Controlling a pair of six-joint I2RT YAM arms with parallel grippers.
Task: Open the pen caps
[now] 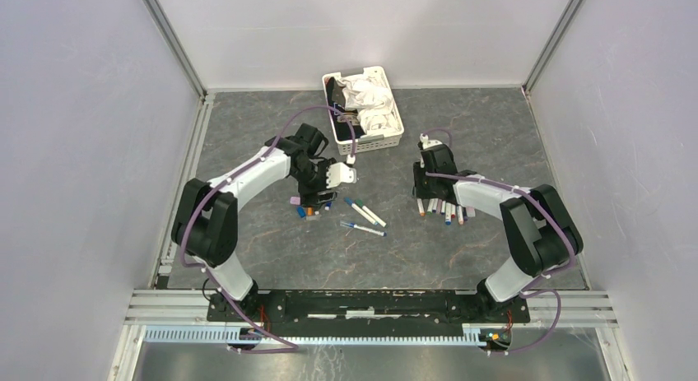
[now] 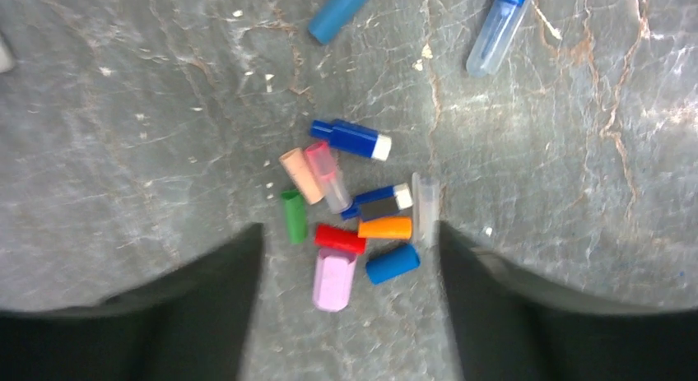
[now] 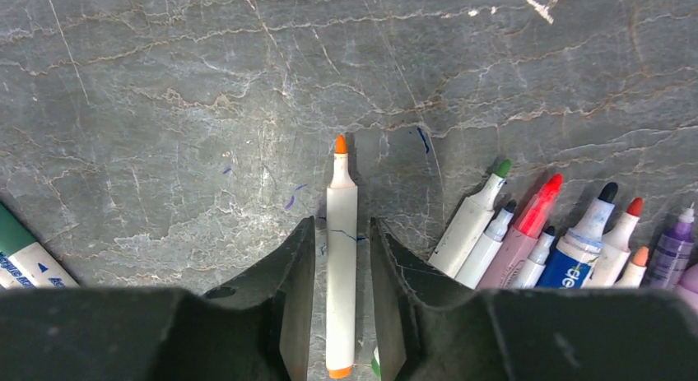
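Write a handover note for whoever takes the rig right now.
Pincers: left pincer open, empty, over the cap pile. The right pincer is open, with the uncapped orange-tipped pen lying between its jaws, ungripped.
Done: row of uncapped pens beside the right pincer.
Left: three pens mid-table, apparently still capped.

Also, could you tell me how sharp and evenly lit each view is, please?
Top external: evenly lit, soft shadows, walls splaying outward, the pens too small for detail. Left wrist: slightly soft, the pen caps fuzzy-edged, the left gripper's fingers dark blurs. Right wrist: crisp on the orange-tipped pen and the table veins.
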